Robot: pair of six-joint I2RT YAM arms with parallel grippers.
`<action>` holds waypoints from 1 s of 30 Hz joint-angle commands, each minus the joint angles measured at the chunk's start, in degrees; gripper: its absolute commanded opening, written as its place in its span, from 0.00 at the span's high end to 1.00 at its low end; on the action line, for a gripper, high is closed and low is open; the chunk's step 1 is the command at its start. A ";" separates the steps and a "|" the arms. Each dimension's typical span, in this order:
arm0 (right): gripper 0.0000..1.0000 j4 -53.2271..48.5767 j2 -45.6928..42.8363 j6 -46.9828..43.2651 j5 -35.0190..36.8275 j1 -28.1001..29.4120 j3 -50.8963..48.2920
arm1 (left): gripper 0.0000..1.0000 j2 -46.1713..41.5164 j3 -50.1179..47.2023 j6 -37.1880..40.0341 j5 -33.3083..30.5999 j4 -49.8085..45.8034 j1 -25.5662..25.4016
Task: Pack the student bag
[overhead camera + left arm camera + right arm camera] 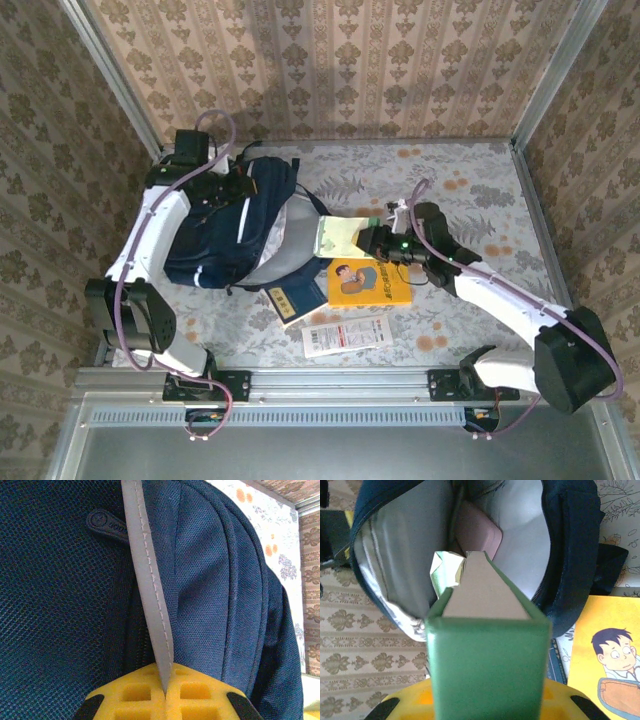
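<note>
Floral cloth is covering the surface (470,190), damask-papered walls (330,60) enclosing it. The student bag (225,235) is lying at left, mouth gaping; the left gripper (165,695) is pinching its grey strap (150,580), the right gripper (378,240) clutching a green book (487,655).

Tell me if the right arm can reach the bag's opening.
Likely yes: the right gripper, shut on a green book, faces the student bag, its mouth open, nothing between; the left gripper pinches its grey strap.
</note>
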 commanded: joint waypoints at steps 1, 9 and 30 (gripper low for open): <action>1.00 2.62 2.43 4.07 5.51 2.54 4.47 | 1.00 -3.54 3.41 -0.63 5.78 0.57 0.09; 1.00 4.70 11.95 9.53 11.49 6.41 7.92 | 1.00 -5.01 7.15 -0.46 7.33 -2.02 0.18; 1.00 11.23 26.33 13.94 9.20 11.79 23.19 | 1.00 -6.99 6.97 -0.88 15.22 -0.71 1.98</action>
